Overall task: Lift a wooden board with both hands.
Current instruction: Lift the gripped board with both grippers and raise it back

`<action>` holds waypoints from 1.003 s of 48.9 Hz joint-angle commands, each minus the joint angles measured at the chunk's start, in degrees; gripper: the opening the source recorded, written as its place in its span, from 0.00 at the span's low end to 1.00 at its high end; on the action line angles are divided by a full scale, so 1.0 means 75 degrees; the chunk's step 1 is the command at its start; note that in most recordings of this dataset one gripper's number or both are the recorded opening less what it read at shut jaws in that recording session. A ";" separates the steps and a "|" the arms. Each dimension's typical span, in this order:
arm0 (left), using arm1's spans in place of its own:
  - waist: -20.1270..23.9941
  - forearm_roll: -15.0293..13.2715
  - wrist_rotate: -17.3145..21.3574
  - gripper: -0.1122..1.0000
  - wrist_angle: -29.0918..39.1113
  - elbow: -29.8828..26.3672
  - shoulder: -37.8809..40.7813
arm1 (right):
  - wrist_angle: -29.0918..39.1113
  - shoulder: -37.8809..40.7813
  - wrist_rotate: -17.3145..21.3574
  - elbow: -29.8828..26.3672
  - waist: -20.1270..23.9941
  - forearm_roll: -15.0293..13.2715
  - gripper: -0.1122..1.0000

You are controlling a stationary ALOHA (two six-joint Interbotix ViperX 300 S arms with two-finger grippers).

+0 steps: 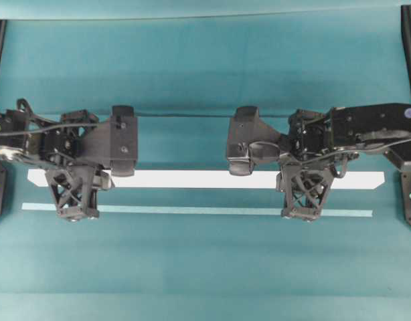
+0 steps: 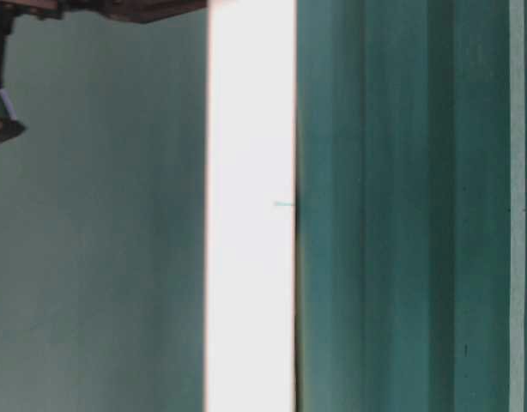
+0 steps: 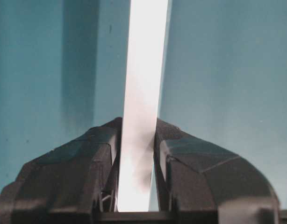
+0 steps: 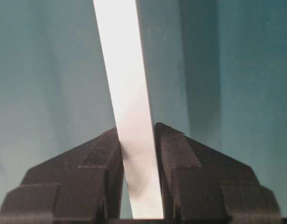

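left gripper (image 3: 136, 154) and right gripper (image 4: 139, 149) clamping wooden board (image 1: 192, 178), teal table (image 1: 205, 267)

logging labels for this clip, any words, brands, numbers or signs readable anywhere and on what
None can be read.
wooden board: bare white, no print.
left gripper and right gripper: plain black fingers, no marking.
Small round stickers on the arms in the overhead view: too small to read.

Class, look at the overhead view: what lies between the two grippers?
Between the left gripper and right gripper runs only the wooden board's bare white middle, shown overhead.
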 commanded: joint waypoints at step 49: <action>0.0176 -0.0012 -0.0832 0.26 0.2941 -0.3387 -0.0469 | 0.3645 0.0094 0.0211 -0.3551 0.0023 0.0211 0.29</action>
